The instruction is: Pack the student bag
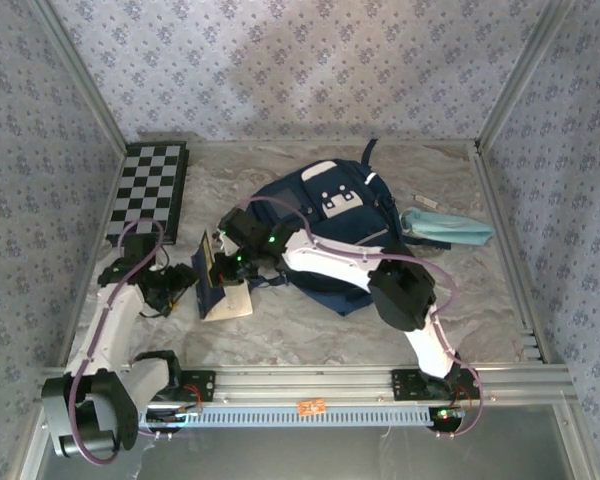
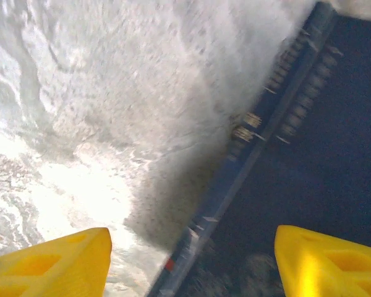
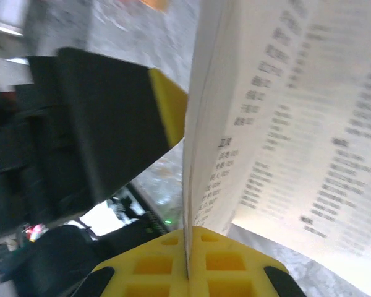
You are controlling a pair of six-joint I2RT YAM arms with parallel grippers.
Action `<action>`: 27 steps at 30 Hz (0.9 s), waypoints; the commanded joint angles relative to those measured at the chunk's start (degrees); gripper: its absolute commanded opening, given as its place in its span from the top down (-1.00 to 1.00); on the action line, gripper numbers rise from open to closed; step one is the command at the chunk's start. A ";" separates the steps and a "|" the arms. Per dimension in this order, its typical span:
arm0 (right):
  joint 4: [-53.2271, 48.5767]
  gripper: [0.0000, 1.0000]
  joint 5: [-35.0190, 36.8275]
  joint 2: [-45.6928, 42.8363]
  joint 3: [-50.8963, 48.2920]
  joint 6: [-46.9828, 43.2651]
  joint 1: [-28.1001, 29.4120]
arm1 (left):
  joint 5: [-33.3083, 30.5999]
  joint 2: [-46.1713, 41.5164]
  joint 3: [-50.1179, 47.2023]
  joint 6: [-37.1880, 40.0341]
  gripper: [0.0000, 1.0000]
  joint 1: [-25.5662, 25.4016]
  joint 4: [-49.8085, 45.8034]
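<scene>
**A:** Where's the backpack [image 1: 330, 205]?

**B:** Lying mid-bench [image 1: 330, 335], toward the back, with the booklet [image 1: 228, 300] just off its left side. The right jaws are clamped tight on the booklet's edge. In the right wrist view the printed page rises straight out from between them.

**A:** And the left jaws?

**B:** Spread wide with nothing in them, hanging over the bench beside the booklet's dark blue spine with a row of lettering.

**A:** What worries you?

**B:** The grip. It's a thin pinch on what may be a single page. I'd guess the booklet could fan open, sag or tear once it's swung toward the backpack.

**A:** Anything else?

**B:** From above I can't make out an open mouth on the backpack. If the zip isn't parted wide enough, the booklet's corner would catch on the fabric and shove the backpack along. The left arm [image 1: 110, 320] and right arm [image 1: 330, 262] also meet close together at the booklet, so either one turning carelessly could knock the other. The pouch [image 1: 445, 227] and chessboard [image 1: 150, 190] lie well apart from all this.
</scene>
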 commanded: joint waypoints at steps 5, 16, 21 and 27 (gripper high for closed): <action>5.02 1.00 -1.50 -11.14 -0.02 3.07 -3.99 | 19.43 -1.06 9.35 2.74 -0.65 6.87 -0.50; 4.76 1.00 -7.77 -19.34 -0.01 2.63 -11.49 | 32.13 -1.79 11.80 -11.68 -0.82 0.17 18.07; -4.69 1.00 -5.64 -25.21 -0.27 -1.13 -15.67 | 28.23 -0.23 11.78 -17.01 -0.84 -8.37 24.21; -9.91 1.00 -4.77 -35.79 -8.01 -2.19 -21.17 | 24.87 3.16 12.73 -18.74 -0.85 -15.88 28.49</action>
